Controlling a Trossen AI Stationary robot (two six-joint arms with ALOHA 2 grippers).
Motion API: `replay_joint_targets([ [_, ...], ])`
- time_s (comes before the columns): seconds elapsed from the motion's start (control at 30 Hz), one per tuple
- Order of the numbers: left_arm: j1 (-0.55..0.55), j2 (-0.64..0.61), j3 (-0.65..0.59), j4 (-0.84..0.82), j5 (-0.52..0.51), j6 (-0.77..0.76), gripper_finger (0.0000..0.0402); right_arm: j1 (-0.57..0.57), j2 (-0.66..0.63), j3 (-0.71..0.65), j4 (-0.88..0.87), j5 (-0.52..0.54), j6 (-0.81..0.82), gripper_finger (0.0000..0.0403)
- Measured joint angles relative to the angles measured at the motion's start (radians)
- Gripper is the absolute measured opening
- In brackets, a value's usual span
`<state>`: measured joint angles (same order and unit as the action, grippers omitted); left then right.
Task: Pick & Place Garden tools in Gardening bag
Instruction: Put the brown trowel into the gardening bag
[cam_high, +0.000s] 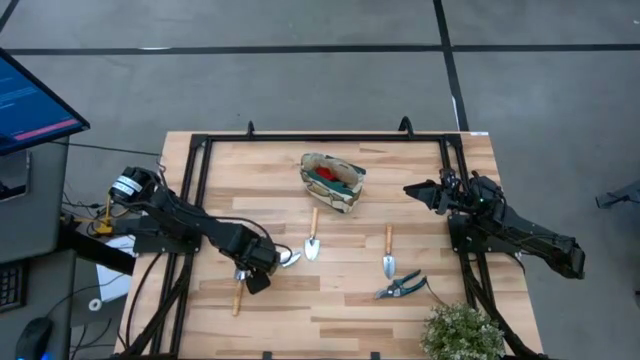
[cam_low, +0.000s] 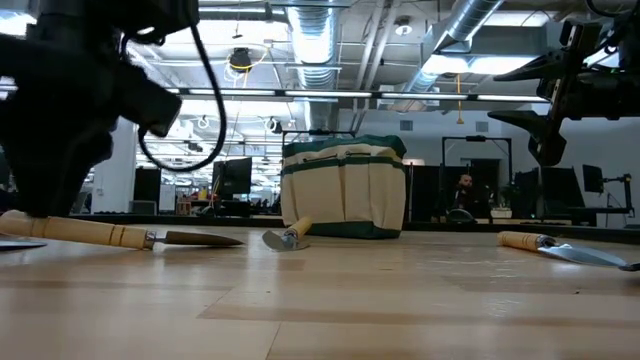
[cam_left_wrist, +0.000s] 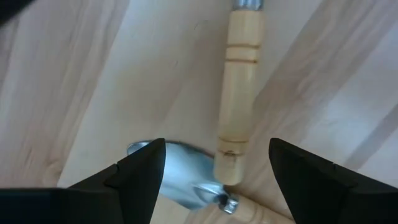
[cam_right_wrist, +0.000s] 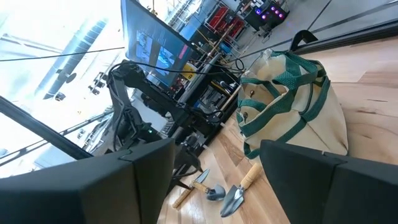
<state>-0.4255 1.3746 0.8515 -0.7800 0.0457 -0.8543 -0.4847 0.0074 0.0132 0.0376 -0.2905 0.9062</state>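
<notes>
Leafy plant beside shears — bag unobstructed.

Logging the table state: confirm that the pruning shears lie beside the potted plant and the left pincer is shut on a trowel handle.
Wrong on the pincer: the left pincer is open, straddling the trowel handle, as the left wrist view shows. The pruning shears do lie beside the potted plant.

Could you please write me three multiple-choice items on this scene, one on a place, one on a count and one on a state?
1. Where is the pruning shears?
A. in the gardening bag
B. on the table near the plant
C. in a gripper

2. How many wooden-handled tools lie on the table?
A. one
B. four
C. five

3. The left gripper is:
A. open over a wooden handle
B. shut on the shears
C. inside the bag

Answers: 1 B, the shears lie beside the plant; 2 B, the views together show four; 3 A, its fingers straddle the handle.
</notes>
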Motion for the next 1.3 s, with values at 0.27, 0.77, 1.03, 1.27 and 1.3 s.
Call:
replay_joint_targets([
  [0.27,0.000,-0.001,-0.082,0.134,0.041,0.003,0.0272,0.000,0.000,0.000,0.000,0.000,0.000,0.0230],
  [0.77,0.029,-0.002,-0.114,0.135,0.076,0.005,0.0065,0.000,0.000,0.000,0.000,0.000,0.000,0.0230],
  [1.03,0.047,-0.012,-0.088,0.149,0.213,0.003,0.0065,0.000,0.000,-0.003,0.037,-0.001,-0.001,0.0230],
  [1.27,0.056,-0.164,-0.047,0.131,0.217,-0.099,0.0065,0.000,0.000,0.044,0.124,0.000,-0.124,0.0217],
  [1.3,0.059,-0.192,-0.047,0.129,0.216,-0.126,0.0065,0.000,0.002,0.054,0.125,0.000,-0.145,0.0214],
])
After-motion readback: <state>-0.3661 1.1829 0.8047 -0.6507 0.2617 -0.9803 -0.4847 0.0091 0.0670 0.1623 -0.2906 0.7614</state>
